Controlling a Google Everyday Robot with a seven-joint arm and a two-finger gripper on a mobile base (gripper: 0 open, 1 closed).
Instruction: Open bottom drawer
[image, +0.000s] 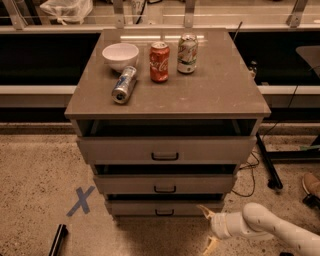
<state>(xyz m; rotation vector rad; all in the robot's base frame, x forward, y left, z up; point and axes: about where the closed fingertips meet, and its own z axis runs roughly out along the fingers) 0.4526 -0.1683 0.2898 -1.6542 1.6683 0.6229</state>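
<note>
The bottom drawer (164, 208) is the lowest of three grey-beige fronts, with a small black handle (164, 213) at its centre. It stands out a little less than the middle drawer (165, 184) and the top drawer (166, 149), which juts out furthest. My gripper (208, 229) is low at the bottom right, by the drawer's right end and a little in front of it, touching nothing. Its two pale fingers are spread apart, one above the other, and it holds nothing. The white arm (272, 227) runs off to the lower right.
On the cabinet top (220, 85) are a white bowl (120, 55), a red cola can (159, 61), a green-and-white can (187, 53) and a silver can lying on its side (124, 84). A blue tape X (80, 200) marks the floor at left. Black cables and a stand leg (266, 160) lie at right.
</note>
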